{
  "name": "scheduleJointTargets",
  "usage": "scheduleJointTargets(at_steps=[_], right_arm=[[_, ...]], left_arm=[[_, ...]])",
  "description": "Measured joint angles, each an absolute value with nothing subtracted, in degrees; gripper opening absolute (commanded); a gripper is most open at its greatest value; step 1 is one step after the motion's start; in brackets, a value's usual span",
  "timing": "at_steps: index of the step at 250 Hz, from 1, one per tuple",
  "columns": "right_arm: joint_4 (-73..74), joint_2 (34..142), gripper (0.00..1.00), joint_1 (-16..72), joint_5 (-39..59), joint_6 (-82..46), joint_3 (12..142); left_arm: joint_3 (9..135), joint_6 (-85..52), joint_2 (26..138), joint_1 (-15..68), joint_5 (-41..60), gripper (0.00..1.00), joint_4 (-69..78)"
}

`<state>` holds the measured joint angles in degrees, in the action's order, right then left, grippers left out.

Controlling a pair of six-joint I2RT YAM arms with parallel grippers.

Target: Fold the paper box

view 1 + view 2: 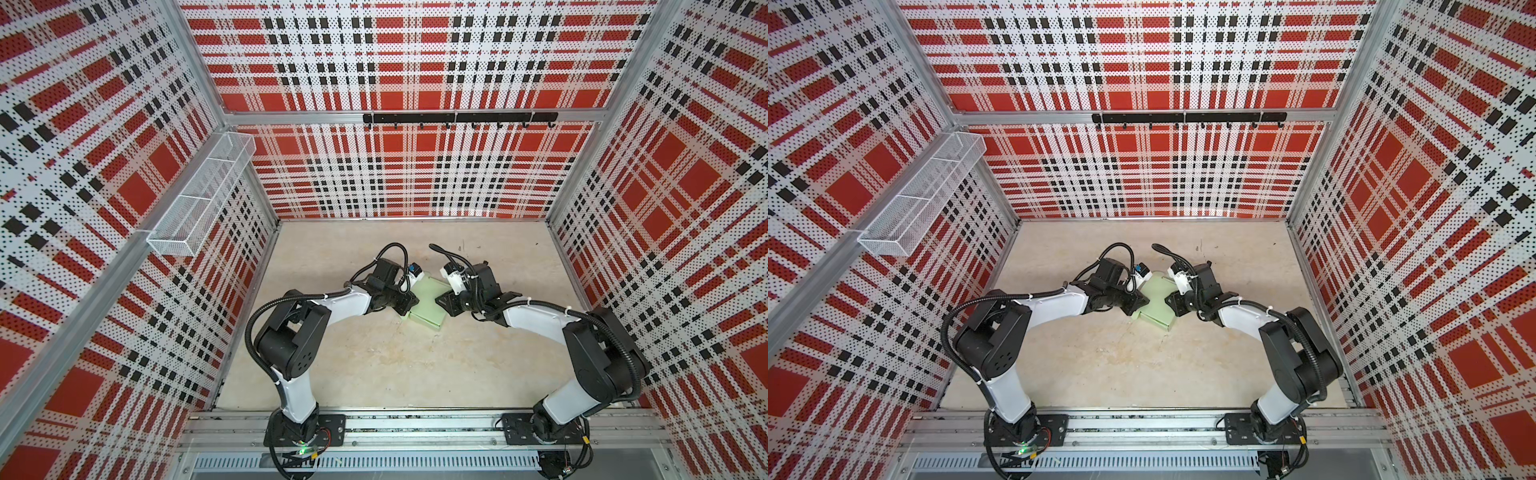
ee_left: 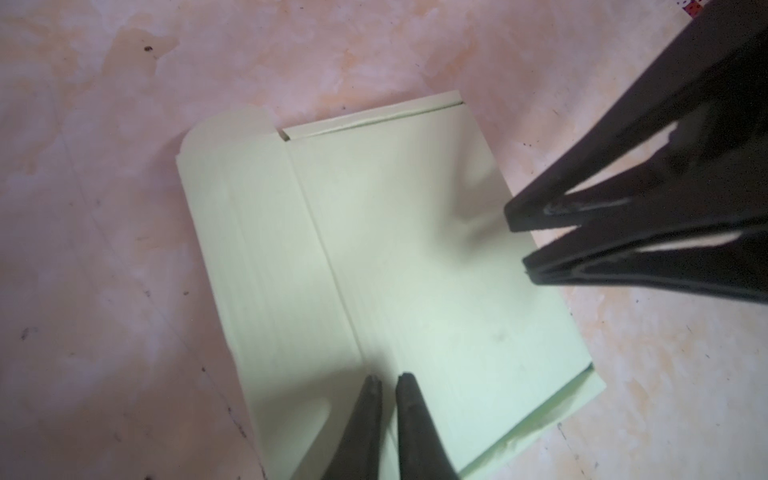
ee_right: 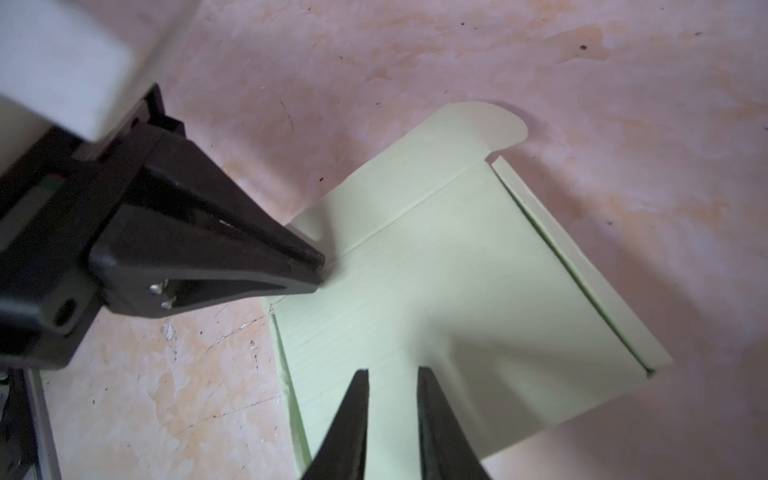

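The paper box (image 1: 428,299) (image 1: 1154,299) lies flat on the table between both arms, pale mint green. In the left wrist view the paper box (image 2: 415,249) shows a long crease and a rounded flap (image 2: 224,166) at one corner. My left gripper (image 2: 388,379) holds its tips just over the box by that crease, jaws nearly together with nothing between them; it also shows as the left gripper (image 3: 321,268). My right gripper (image 3: 393,370) stands over the opposite edge of the box (image 3: 457,270), jaws a little apart and empty, seen also as the right gripper (image 2: 517,243).
The table (image 1: 395,374) is beige and stained. A white wire basket (image 1: 199,195) hangs on the left wall and a black hook rail (image 1: 459,117) on the back wall. Plaid walls close in three sides; the arms' base rail (image 1: 415,428) runs along the front.
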<state>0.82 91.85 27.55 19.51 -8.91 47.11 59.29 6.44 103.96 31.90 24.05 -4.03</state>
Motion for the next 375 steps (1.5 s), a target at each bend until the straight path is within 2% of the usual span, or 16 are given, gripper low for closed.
scheduleJointTargets(at_steps=[74,112,163,188,194,207,244,301,351,375], right_arm=[[-0.45,91.96,0.30,27.55,12.99,-15.03,45.17],[0.16,91.83,0.47,27.33,12.03,-17.61,45.23],[-1.67,92.38,0.61,26.57,9.91,-21.19,46.44],[-4.05,94.13,0.64,26.33,9.74,-23.20,47.53],[-4.47,94.41,0.69,26.28,9.72,-23.79,47.70],[-5.17,94.78,0.71,26.22,9.78,-25.15,48.16],[-7.35,96.12,0.72,26.22,10.39,-30.52,49.95],[-7.84,97.69,0.67,28.49,10.55,-35.46,51.59],[-8.45,100.14,0.62,28.80,10.87,-34.57,54.72],[-10.28,101.36,0.61,28.80,10.24,-32.38,57.04]], left_arm=[[59.29,6.20,104.95,32.03,24.18,0.14,-2.76],[59.29,5.80,105.12,32.03,24.51,0.14,-2.15],[59.29,5.08,105.27,32.03,24.80,0.14,-2.07],[59.29,4.62,105.27,32.01,24.82,0.14,-2.07],[59.31,4.49,105.27,32.01,24.84,0.13,-2.04],[59.31,4.32,105.27,32.01,24.95,0.13,-2.04],[59.31,4.12,105.27,32.05,24.82,0.13,-2.04],[59.31,4.08,105.27,32.29,24.36,0.13,-2.02],[59.31,3.88,105.27,32.27,24.08,0.13,-1.93],[59.31,3.60,105.21,32.27,24.45,0.16,-1.93]])
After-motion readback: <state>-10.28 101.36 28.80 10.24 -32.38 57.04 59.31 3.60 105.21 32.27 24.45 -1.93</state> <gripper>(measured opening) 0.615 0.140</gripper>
